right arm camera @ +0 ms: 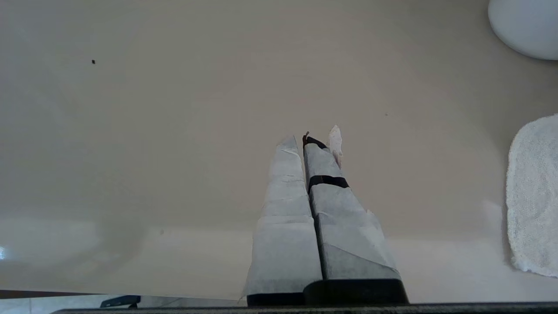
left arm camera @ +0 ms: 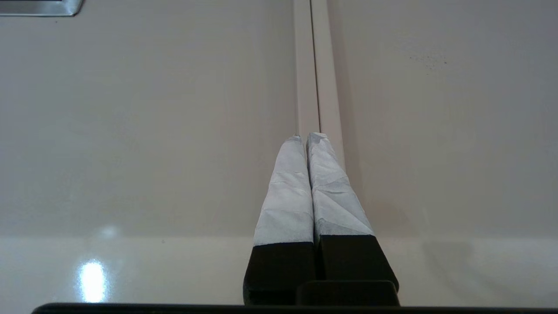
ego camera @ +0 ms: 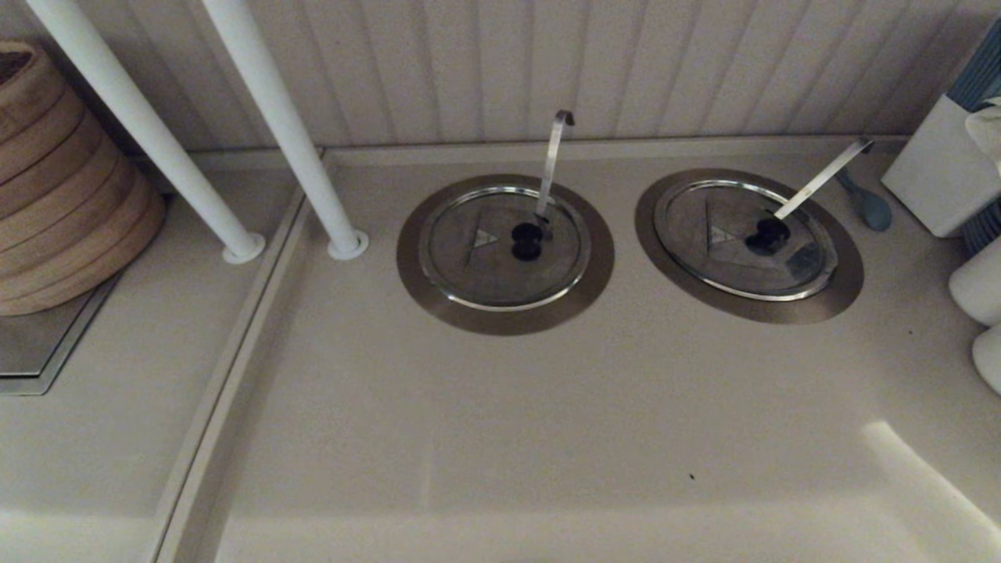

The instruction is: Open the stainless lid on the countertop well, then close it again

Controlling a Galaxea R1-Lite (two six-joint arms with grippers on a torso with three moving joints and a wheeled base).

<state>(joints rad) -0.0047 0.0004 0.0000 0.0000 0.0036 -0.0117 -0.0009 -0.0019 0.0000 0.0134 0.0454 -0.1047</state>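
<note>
The stainless lid [ego camera: 743,244] lies flat on the countertop well [ego camera: 844,293] at the right in the head view, with its black double knob [ego camera: 768,235] and a thin straight ladle handle [ego camera: 823,179] slanting out of it. Neither arm shows in the head view. My left gripper [left arm camera: 307,136] hangs shut over the counter seam [left arm camera: 314,65], holding nothing. In its own wrist view my right gripper [right arm camera: 305,140] is shut above bare counter, also holding nothing. Neither wrist view shows the lid.
A twin lid [ego camera: 503,246] with an upright hooked handle [ego camera: 554,160] sits left of the task lid. Two white poles [ego camera: 281,125] and a stack of bamboo steamers [ego camera: 55,180] stand at the left. A blue spoon [ego camera: 870,205], a white box [ego camera: 934,176] and white towels [right arm camera: 534,196] crowd the right.
</note>
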